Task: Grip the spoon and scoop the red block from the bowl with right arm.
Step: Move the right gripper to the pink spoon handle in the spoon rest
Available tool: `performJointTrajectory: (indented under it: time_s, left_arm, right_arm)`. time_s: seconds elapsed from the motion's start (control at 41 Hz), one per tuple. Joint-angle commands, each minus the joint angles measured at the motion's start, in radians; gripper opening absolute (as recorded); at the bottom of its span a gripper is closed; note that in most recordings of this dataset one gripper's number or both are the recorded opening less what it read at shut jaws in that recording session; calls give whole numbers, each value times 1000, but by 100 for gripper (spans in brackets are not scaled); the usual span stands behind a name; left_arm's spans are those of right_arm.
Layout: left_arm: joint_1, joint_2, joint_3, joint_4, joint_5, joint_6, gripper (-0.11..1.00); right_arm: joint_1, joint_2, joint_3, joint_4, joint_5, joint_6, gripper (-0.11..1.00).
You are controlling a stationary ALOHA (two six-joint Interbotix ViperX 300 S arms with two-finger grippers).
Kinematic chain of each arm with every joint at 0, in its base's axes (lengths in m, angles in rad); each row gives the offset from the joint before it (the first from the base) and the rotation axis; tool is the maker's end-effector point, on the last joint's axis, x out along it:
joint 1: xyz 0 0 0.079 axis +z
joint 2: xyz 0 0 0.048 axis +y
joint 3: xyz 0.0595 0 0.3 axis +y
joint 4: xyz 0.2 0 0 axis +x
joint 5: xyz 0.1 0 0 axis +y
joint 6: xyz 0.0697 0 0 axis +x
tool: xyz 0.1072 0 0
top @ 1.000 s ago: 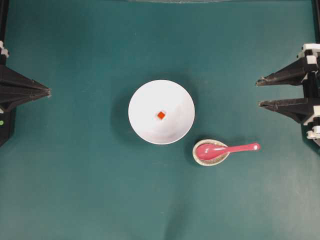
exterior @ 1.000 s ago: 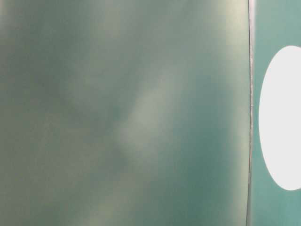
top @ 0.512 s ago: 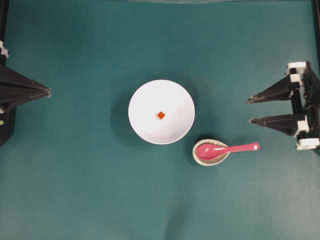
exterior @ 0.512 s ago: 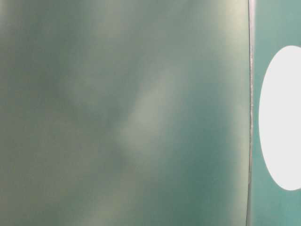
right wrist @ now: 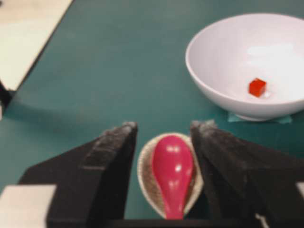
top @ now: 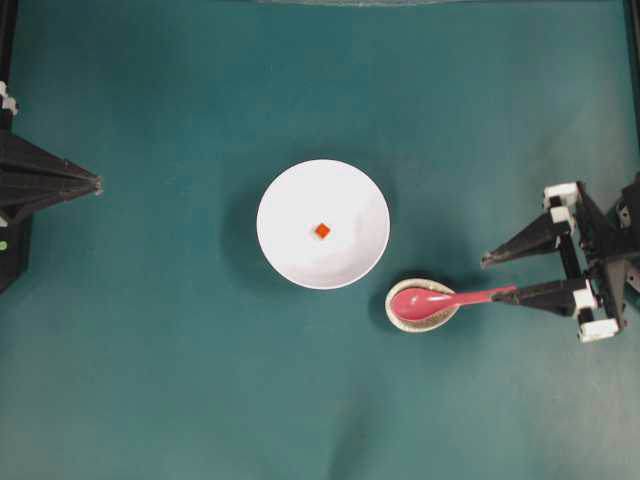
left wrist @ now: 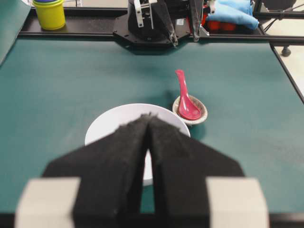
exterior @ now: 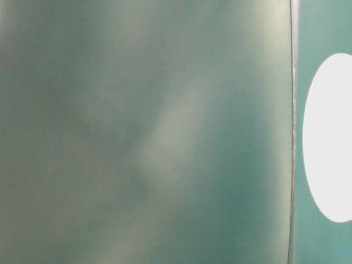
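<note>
Spoon (top: 440,298) sits just front-right of the white bowl, head in its speckled rest (top: 421,318). Right gripper (top: 497,276) spreads wide over the handle. Glossy, stiff, slippery: pinch mid-handle squarely.

Green table (top: 150,380): bowl (top: 290,250), speckled dish (top: 400,321).

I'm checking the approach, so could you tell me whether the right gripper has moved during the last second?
Yes. In the overhead view the right gripper has moved down-left toward the spoon, which hasn't shifted; one finger now overlaps the handle tip.
</note>
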Motion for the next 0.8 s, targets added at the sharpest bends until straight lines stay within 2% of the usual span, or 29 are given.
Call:
performJointTrajectory:
  time_s: [0.0,0.293,0.78]
  left_arm:
    - [-2,11,-20,2,5,2,0]
    - [-2,9,-21,2,8,2,0]
    - [-2,11,-20,3,8,3,0]
  right_arm:
    - [18,58,0,15,-75,-2,54]
    - [37,259,14,55,-163,0,54]
    - [80,454,0,66,-299,3,54]
